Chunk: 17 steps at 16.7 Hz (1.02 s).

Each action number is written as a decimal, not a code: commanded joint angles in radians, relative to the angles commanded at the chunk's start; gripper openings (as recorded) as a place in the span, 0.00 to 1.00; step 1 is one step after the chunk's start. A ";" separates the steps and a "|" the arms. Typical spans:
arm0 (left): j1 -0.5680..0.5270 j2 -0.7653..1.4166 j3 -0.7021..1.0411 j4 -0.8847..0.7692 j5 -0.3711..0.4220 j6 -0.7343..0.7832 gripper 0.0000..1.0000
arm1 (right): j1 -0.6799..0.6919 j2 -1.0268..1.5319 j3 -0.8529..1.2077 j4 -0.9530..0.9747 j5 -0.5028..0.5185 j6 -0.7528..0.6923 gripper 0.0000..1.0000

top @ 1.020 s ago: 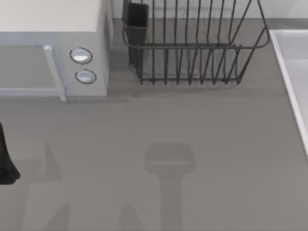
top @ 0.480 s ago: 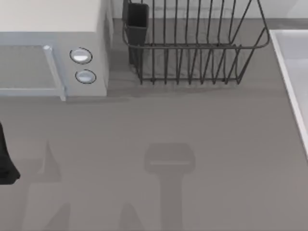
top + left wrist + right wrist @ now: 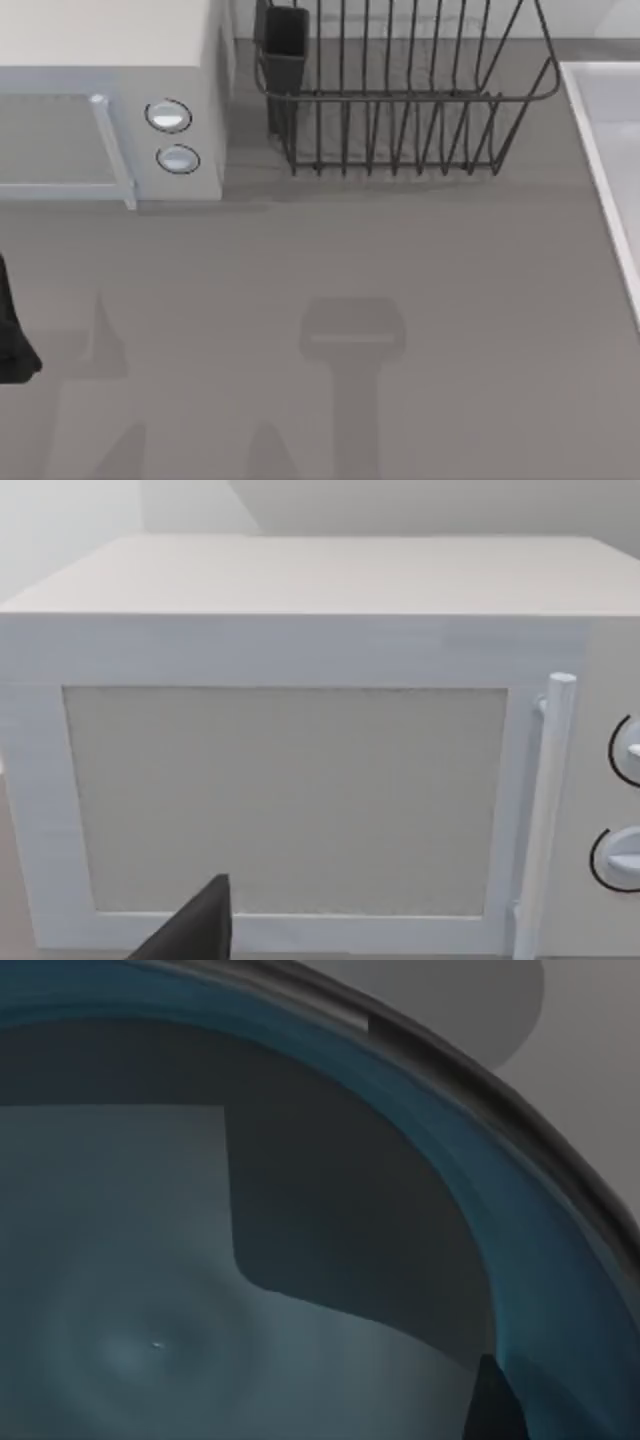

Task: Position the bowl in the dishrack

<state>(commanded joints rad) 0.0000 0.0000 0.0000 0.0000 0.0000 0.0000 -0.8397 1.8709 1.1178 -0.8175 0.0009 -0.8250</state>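
Dishrack [image 3: 400, 95] sits at the upper middle of the top view, a dark grey wire frame with upright tines and a flared rim; nothing lies among the visible tines. A dark rectangular utensil cup [image 3: 285, 40] hangs at its upper-left corner, its contents hidden. At the upper left stands a white microwave [image 3: 110, 90] with two round knobs [image 3: 168, 116] and a pale bar handle. The grey table [image 3: 330, 260] fills the lower frame, crossed by soft shadows, and a pale raised edge [image 3: 600, 150] runs down the right side. A dark piece of the left arm [image 3: 12, 345] pokes in at the far left edge.

From the left wrist view, the microwave's closed door fills the frame, its handle [image 3: 550, 810] at the right, and one dark fingertip [image 3: 200, 930] shows at the bottom; whether the left gripper is open cannot be told.

From the right wrist view, a bowl [image 3: 200, 1290] looms very close, with a teal-blue inner wall, greyish floor and dark rim. A dark sliver at the lower right may be a finger; the right claw's state cannot be told.
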 joint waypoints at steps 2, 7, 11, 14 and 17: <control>0.000 0.000 0.000 0.000 0.000 0.000 1.00 | 0.000 0.000 0.000 0.000 0.000 0.000 0.00; 0.000 0.000 0.000 0.000 0.000 0.000 1.00 | 0.000 -0.003 0.002 -0.002 0.000 0.001 0.00; 0.000 0.000 0.000 0.000 0.000 0.000 1.00 | -0.005 -0.006 0.114 -0.114 0.000 -0.007 0.00; 0.000 0.000 0.000 0.000 0.000 0.000 1.00 | -0.009 -0.019 0.280 -0.305 0.000 -0.013 0.00; 0.000 0.000 0.000 0.000 0.000 0.000 1.00 | -0.011 -0.040 0.463 -0.535 0.000 -0.015 0.00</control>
<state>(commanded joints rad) 0.0000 0.0000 0.0000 0.0000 0.0000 0.0000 -0.8505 1.8311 1.5806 -1.3521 0.0008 -0.8402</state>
